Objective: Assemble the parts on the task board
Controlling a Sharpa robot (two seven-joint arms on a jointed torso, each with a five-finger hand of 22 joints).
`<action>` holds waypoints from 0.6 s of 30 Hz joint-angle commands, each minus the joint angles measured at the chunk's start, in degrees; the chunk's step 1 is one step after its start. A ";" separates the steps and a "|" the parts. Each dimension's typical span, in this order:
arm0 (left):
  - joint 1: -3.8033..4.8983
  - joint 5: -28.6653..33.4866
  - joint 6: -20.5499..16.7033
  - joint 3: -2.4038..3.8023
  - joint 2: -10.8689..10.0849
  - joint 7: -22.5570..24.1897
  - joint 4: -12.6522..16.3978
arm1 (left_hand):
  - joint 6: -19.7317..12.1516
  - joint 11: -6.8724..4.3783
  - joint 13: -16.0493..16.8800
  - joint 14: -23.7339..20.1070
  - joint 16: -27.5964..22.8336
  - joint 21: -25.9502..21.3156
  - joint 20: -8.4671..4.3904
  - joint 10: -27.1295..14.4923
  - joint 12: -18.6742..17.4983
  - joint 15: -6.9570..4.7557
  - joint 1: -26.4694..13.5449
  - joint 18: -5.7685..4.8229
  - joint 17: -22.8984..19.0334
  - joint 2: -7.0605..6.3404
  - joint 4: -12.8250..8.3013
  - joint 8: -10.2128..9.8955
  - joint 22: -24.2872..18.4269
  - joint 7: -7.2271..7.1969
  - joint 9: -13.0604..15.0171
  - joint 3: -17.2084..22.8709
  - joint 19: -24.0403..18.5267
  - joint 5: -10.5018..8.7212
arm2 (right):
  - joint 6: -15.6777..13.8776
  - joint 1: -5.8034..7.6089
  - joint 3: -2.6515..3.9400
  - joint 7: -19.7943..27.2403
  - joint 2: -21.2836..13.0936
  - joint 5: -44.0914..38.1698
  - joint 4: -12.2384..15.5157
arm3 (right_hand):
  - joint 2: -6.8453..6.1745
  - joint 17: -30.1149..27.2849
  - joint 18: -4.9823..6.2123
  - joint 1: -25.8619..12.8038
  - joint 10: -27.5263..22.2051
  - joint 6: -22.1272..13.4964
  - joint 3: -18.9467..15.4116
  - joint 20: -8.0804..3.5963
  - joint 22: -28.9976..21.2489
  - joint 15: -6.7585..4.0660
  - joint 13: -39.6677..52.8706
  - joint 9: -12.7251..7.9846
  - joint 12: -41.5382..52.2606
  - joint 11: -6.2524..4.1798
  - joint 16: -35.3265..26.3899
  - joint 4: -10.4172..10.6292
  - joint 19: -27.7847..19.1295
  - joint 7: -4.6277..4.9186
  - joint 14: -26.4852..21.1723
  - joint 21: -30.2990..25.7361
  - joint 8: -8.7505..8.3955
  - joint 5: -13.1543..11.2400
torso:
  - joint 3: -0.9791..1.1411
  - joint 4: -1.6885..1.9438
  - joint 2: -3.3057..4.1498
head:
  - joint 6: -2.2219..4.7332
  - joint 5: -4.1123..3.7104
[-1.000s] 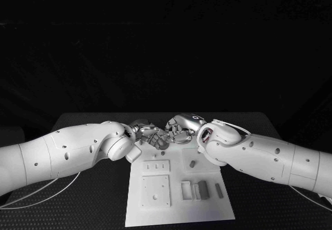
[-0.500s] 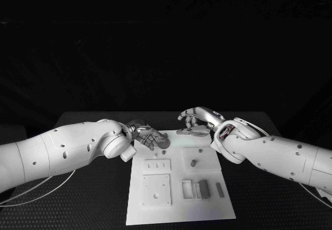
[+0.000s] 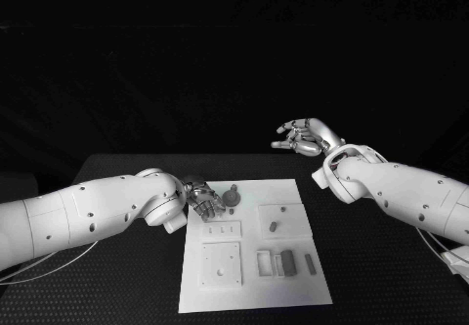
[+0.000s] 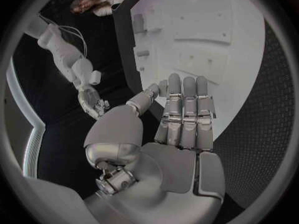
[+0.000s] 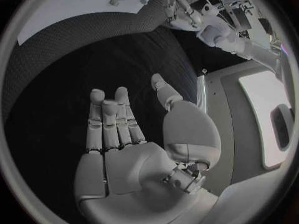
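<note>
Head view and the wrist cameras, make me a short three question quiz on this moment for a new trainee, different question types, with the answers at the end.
1. True or false: the right hand is holding a grey part.
2. Multiple choice: where is the left hand? A) raised beyond the table's far edge B) over the far left corner of the task board C) at the board's near edge
3. Fill in: the round grey part lies just beside the ___ hand.

Key
1. False: its fingers are spread and nothing is in them, as the right wrist view shows.
2. B
3. left
</note>
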 commanded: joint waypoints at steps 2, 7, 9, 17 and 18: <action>-0.04 -7.32 0.36 -0.25 -0.06 -5.25 1.21 | 3.60 0.02 0.14 0.04 0.32 0.34 -0.40 -0.35 0.30 -0.39 0.06 -0.82 0.04 0.22 -0.38 0.01 0.14 -3.46 0.19 0.17 0.03 -0.39 | 4.89 0.75 0.80 4.19 0.79 11.70 -2.30 | 1.52 -1.13 1.25 -0.16 -1.16 0.22 -0.79 0.94 -0.30 0.13 -2.51 -0.05 -1.46 0.16 -1.56 -0.52 -1.16 0.28 -1.33 -1.45 0.31 0.31 | -0.04 0.18 -0.06 | -0.84 -0.14; -0.09 -8.94 -0.01 -0.25 0.71 -6.48 1.25 | 3.60 0.02 0.19 0.01 0.37 0.36 -0.40 -0.40 0.34 -0.39 0.07 -0.83 0.03 0.17 -0.42 -0.04 0.22 -3.46 0.24 0.19 0.01 -0.48 | 7.22 1.28 1.23 4.83 1.93 14.98 -4.01 | 3.08 -4.93 1.16 0.11 -0.89 0.57 -0.97 1.87 -1.78 0.44 -10.26 -0.09 -6.74 0.44 -6.39 -0.76 -2.71 0.57 -1.50 -4.30 0.80 0.20 | -0.07 0.21 -0.03 | -1.30 0.03; -0.41 -8.93 0.44 -0.25 1.04 -6.56 1.09 | 3.60 0.02 0.20 0.00 0.38 0.36 -0.40 -0.40 0.34 -0.39 0.07 -0.83 0.03 0.16 -0.42 -0.05 0.24 -3.46 0.25 0.19 0.01 -0.49 | 7.99 1.46 1.27 5.07 2.47 16.14 -4.81 | 3.72 -7.93 0.84 0.30 -0.63 0.76 -0.74 2.84 -3.51 0.93 -15.08 -0.12 -10.14 0.67 -11.23 -0.70 -4.60 0.97 -2.13 -7.38 1.11 0.25 | -0.07 0.19 -0.01 | -1.50 0.02; -1.87 -8.80 -0.06 -0.23 2.21 -7.18 0.00 | 3.68 0.01 0.27 0.00 0.46 0.41 -0.41 -0.41 0.41 -0.40 -0.04 -0.84 0.00 0.17 -0.33 -0.11 0.37 -3.47 0.32 0.19 0.04 -0.51 | 9.79 1.61 1.37 5.86 3.23 17.77 -5.83 | 4.21 -21.45 -2.07 0.72 -0.31 -0.04 -0.38 6.80 -10.88 7.00 -30.34 -0.39 -21.80 3.36 -38.25 -0.77 -16.63 1.34 -5.10 -21.40 1.88 0.22 | -0.25 0.01 0.06 | -2.07 -0.10; -1.95 -8.80 0.04 -0.23 2.34 -7.19 -0.12 | 3.68 0.01 0.28 0.01 0.46 0.41 -0.41 -0.41 0.41 -0.40 -0.05 -0.84 0.00 0.17 -0.32 -0.11 0.38 -3.47 0.33 0.19 0.04 -0.51 | 10.10 1.61 1.38 5.95 3.32 17.88 -5.88 | 4.30 -21.93 -2.29 0.81 -0.08 -0.14 -0.48 7.09 -11.47 7.35 -31.48 -0.44 -22.51 3.51 -39.81 -0.78 -17.53 1.36 -4.97 -22.49 1.94 0.19 | -0.26 -0.02 0.06 | -2.16 -0.07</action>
